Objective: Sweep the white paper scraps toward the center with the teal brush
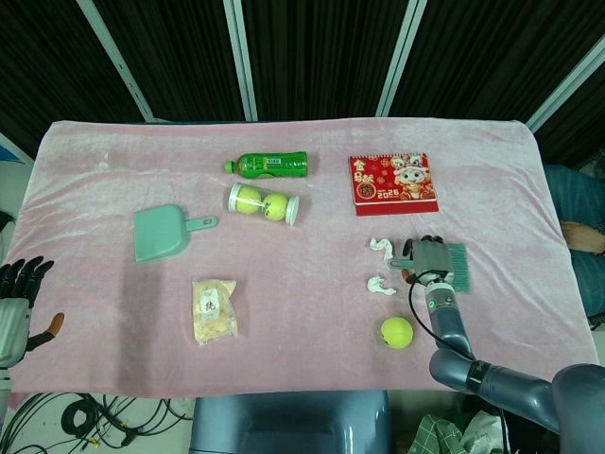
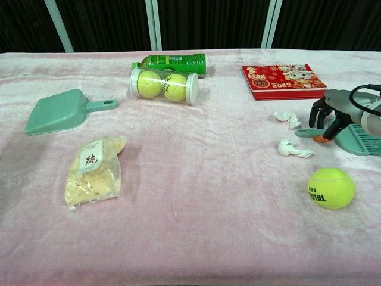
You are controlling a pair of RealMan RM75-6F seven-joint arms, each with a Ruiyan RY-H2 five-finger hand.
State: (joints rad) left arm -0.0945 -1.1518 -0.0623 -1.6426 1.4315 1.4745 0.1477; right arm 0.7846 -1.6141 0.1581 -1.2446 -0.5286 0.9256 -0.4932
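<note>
The teal brush point(image 1: 458, 268) point(image 2: 361, 139) lies flat at the right of the pink cloth, its handle pointing left. My right hand point(image 1: 428, 258) point(image 2: 333, 113) is low over that handle, dark fingers on the far side and the orange-tipped thumb on the near side, still apart. Two white paper scraps point(image 1: 382, 246) point(image 1: 380, 285) lie just left of the hand; in the chest view they are the far scrap point(image 2: 287, 118) and the near scrap point(image 2: 293, 148). My left hand point(image 1: 14, 303) hovers at the table's near left corner, fingers spread and holding nothing.
A tennis ball point(image 1: 396, 331) point(image 2: 330, 187) sits just in front of the brush. A red booklet point(image 1: 393, 183) lies behind it. Mid-table are a green bottle point(image 1: 269, 165), a tube of tennis balls point(image 1: 264, 201), a teal dustpan point(image 1: 161, 233) and a snack bag point(image 1: 214, 308).
</note>
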